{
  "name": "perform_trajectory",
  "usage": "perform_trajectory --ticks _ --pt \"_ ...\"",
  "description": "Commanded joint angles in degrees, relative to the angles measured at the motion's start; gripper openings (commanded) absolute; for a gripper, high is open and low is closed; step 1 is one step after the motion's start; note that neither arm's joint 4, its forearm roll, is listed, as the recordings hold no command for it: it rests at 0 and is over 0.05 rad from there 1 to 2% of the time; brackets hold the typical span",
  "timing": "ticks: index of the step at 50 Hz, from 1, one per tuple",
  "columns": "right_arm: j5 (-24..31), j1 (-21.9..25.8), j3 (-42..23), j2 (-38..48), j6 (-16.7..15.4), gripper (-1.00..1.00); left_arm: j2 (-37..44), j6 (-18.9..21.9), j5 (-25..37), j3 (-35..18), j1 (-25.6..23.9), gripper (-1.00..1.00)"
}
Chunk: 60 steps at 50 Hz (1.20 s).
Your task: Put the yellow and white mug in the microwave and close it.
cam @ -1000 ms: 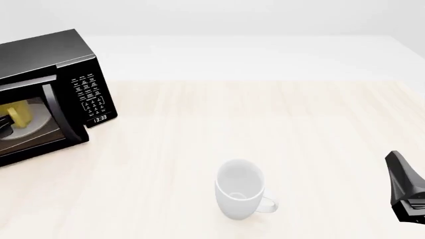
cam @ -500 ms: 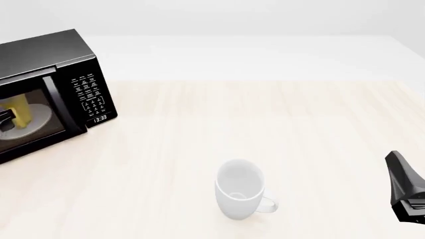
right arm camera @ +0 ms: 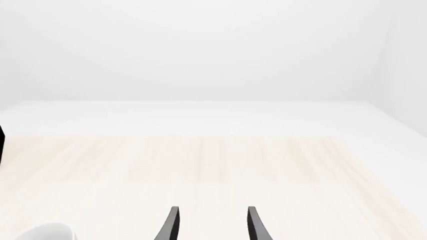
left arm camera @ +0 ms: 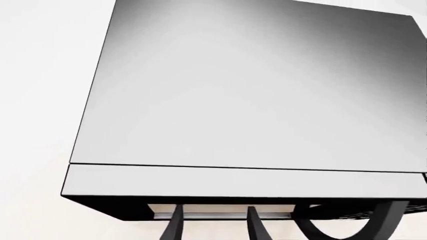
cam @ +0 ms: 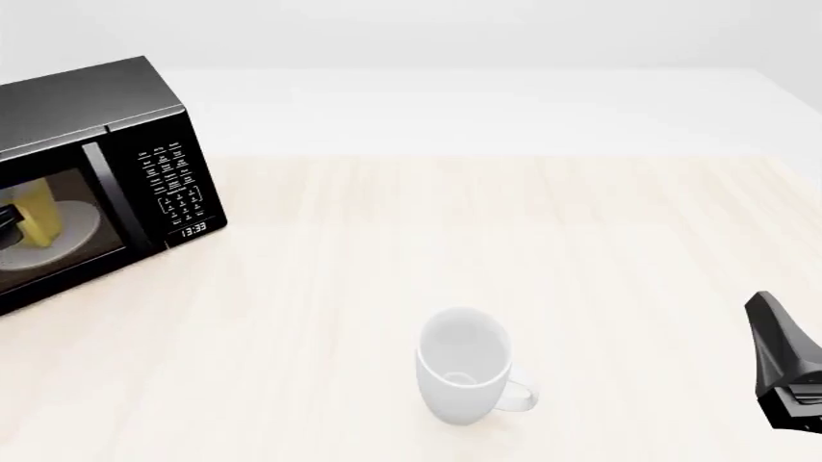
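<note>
- The microwave (cam: 90, 183) stands at the far left of the bench (cam: 514, 221); its door appears flush with the front.
- The yellow and white mug (cam: 41, 218) sits inside on the turntable plate (cam: 75, 227), visible through the glass.
- My left gripper (left arm camera: 213, 225) is released, fingers apart, close against the microwave casing.
- My right gripper (right arm camera: 211, 225) is released and empty, low over the bench.
- A white mug (cam: 465, 366) stands near the front, apart from both grippers.

Right gripper (right arm camera: 210, 225) hangs over the pale wood table (right arm camera: 220, 165) w/ fingers apart, nothing between; bit of white mug (right arm camera: 43, 233) near it; white wall far back.
</note>
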Motion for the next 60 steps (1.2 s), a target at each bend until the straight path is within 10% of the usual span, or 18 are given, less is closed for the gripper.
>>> perform_trajectory --ticks 1,60 --pt "0.0 0.0 0.0 0.0 0.0 1.0 2.7 1.3 -0.3 -2.4 -0.3 1.0" --pt "0.0 0.0 0.0 0.0 0.0 1.0 -17.3 1.7 4.8 5.9 -0.1 1.0"
